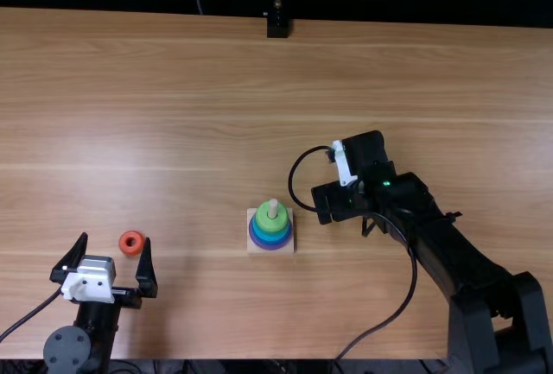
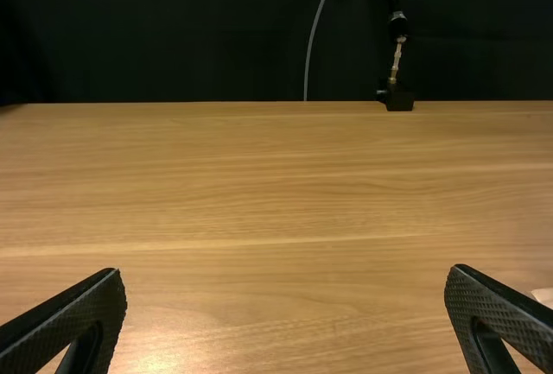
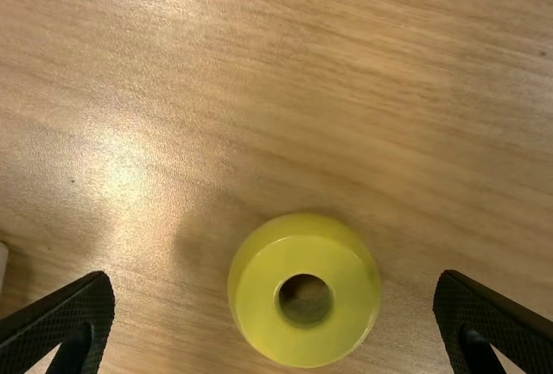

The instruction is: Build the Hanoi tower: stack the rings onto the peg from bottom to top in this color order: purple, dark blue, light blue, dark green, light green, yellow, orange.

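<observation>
Judging by the gloss, the round, hard-looking yellow ring (image 3: pixel 304 257) should be light, stiff, hard to crush, a bit slick. Grab across the outer wall on opposite sides, mid-height, pads square to the curve; leave the centre hole free for the peg. Pinching high on the rounded rim could tip it or let it squirt out. Position: flat on the light brown wooden bench (image 1: pixel 155 89), between the fingers of the black right gripper (image 3: pixel 274 279) in its wrist view. That claw is released, spread wide, grasping nothing. Gap both sides, ring nearer one finger than the other, so centre first or closing will shove it. Going by the right gripper's spot in the top view, ring is right of the stack, closer to the bench's near edge than its far edge. Next out: pale square base (image 1: pixel 252 249), roughly mid-bench left to right, nearer the near edge too, with round pale peg (image 1: pixel 273 208) upright and light green ring (image 1: pixel 271 222) on top. Yellow looks like the next one on. Farther off: round orange ring (image 1: pixel 131 234), toward the near left corner, by the black left gripper (image 1: pixel 116 237), also spread and empty.
</observation>
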Motion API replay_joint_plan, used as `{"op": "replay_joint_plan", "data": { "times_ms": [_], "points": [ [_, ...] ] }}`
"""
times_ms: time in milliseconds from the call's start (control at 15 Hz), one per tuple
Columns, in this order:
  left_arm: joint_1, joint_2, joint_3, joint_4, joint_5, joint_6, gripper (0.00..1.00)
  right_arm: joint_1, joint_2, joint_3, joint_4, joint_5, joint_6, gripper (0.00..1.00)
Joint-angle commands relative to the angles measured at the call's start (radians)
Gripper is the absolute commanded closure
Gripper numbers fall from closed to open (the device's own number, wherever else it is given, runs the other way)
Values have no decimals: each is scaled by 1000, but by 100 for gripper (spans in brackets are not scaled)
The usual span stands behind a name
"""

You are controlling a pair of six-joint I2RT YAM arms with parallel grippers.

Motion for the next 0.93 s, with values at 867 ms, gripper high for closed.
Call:
{"op": "replay_joint_plan", "data": {
  "times_ms": [867],
  "points": [
    [7, -12, -32, -7, 4, 6, 0, -5, 95, 61, -48, 5, -17, 28]
  ]
}}
